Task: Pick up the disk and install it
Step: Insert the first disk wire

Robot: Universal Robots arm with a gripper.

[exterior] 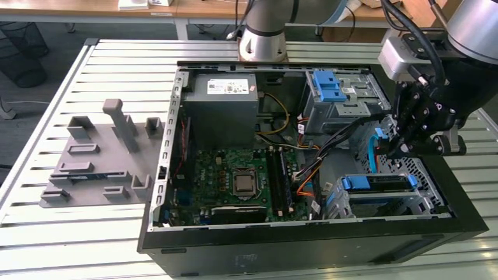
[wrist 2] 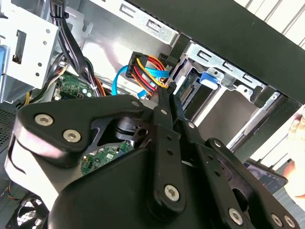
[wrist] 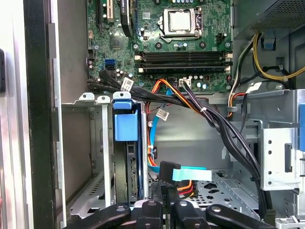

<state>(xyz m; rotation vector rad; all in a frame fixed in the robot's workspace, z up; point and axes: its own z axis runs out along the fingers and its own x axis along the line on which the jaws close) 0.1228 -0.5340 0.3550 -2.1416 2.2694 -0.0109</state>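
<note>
One open computer case (exterior: 311,233) lies on its side on a slatted table (exterior: 86,233), with one grey moulded fixture (exterior: 93,157) beside it towards the exterior view's left. Inside the case are one motherboard (exterior: 233,175), one grey power supply (exterior: 225,99) and two drive cages. The far cage carries a single bare blue latch (exterior: 327,87). The near cage holds the one disk (exterior: 377,184), already seated in its bay, standing on edge with its blue carrier tab (wrist: 126,126) facing out; the second wrist view catches a corner of that blue (wrist 2: 209,78) behind the cage's metal. Most of the disk's body is hidden by the cage walls, and its label cannot be made out. One bundle of black cables (wrist: 224,129) crosses the case, along with orange, red and yellow wires and a light-blue flat cable (wrist: 190,174) that ends in a black connector (wrist: 167,171). The single gripper (exterior: 395,151) hangs inside the case just beside the disk's cage, its own linkage blocking much of the second wrist view but only the bottom strip of the first. Its jaws are drawn together, the tips at the black connector (wrist 2: 170,90), apart from the disk; whether they actually pinch that connector cannot be told.
</note>
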